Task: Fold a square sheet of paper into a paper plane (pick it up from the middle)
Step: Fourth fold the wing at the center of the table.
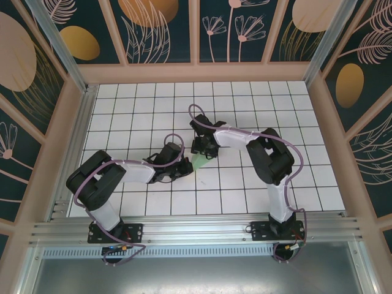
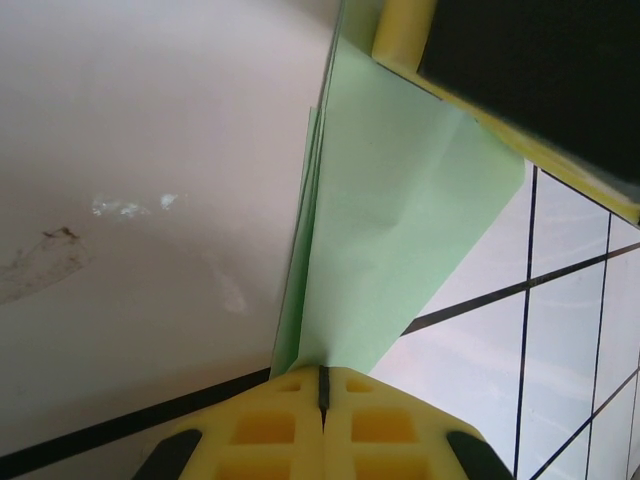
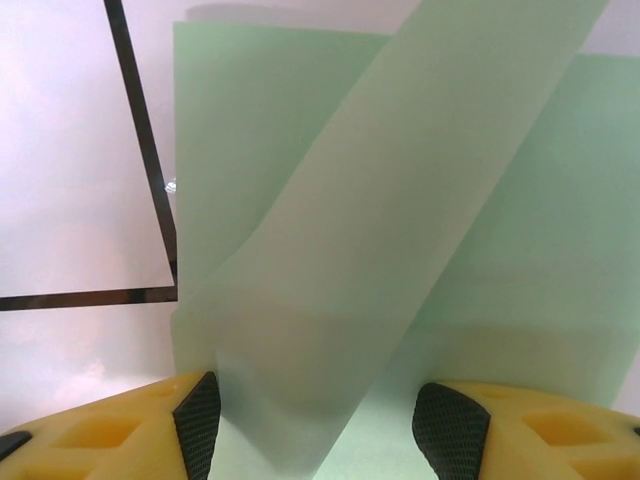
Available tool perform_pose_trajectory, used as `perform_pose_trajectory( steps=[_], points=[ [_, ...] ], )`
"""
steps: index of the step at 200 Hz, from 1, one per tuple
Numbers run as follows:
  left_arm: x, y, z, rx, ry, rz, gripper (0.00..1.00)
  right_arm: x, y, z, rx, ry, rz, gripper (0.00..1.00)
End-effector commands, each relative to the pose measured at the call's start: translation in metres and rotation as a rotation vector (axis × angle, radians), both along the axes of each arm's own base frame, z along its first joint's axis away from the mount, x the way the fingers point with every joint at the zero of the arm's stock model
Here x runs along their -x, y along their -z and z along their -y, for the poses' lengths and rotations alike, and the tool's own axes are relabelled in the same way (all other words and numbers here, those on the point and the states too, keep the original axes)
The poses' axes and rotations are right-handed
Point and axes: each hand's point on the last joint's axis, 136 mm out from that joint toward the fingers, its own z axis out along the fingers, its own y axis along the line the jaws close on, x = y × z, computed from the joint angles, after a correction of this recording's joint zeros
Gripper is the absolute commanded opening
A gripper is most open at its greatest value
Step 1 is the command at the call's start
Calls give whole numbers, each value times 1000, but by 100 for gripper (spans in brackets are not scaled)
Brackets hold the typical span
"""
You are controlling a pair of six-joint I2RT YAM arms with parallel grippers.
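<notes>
The pale mint-green sheet of paper [image 1: 199,162] is folded into a pointed wedge and sits between both grippers at the table's middle. My left gripper [image 1: 185,166] is shut on its narrow end; in the left wrist view the yellow jaws [image 2: 322,378] meet on the layered paper [image 2: 400,220], which rises away from them. My right gripper [image 1: 205,153] stands open over the wide end. In the right wrist view a raised flap of the paper [image 3: 400,200] stands between the dark pads [image 3: 198,420], with gaps on both sides of my right gripper [image 3: 315,425].
The white gridded table [image 1: 275,104] is walled by wooden panels on three sides. The two arms crowd together at the centre. A yellow finger of the right gripper [image 2: 500,110] sits against the paper's far end in the left wrist view.
</notes>
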Motion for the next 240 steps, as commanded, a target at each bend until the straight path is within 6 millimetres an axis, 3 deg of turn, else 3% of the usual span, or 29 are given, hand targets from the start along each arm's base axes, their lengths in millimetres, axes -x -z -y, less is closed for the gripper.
perform_pose_trajectory(
  steps=[1, 37, 59, 87, 106, 143, 172, 199, 240],
  points=[
    [18, 40, -24, -110, -28, -94, 0, 19, 58, 42, 105, 28, -144, 64],
    [22, 43, -24, -100, -27, -104, 0, -11, -18, 18, -107, -4, 6, 68],
    [22, 44, -24, -97, -24, -106, 0, -15, -61, 9, -235, -43, 114, 69],
    [23, 45, -25, -97, -28, -111, 0, -4, -86, 1, -357, -120, 211, 67],
    [23, 46, -24, -98, -28, -114, 0, 8, -85, -7, -437, -171, 213, 63],
    [23, 46, -25, -103, -30, -116, 0, 24, -60, -24, -515, -220, 120, 35],
    [24, 46, -25, -103, -28, -117, 0, 33, -45, -35, -556, -261, 65, 23],
    [23, 46, -24, -103, -26, -114, 0, 33, -37, -36, -559, -259, 49, 21],
    [24, 45, -25, -102, -26, -118, 0, 26, -18, -22, -497, -194, 29, 19]
  ],
)
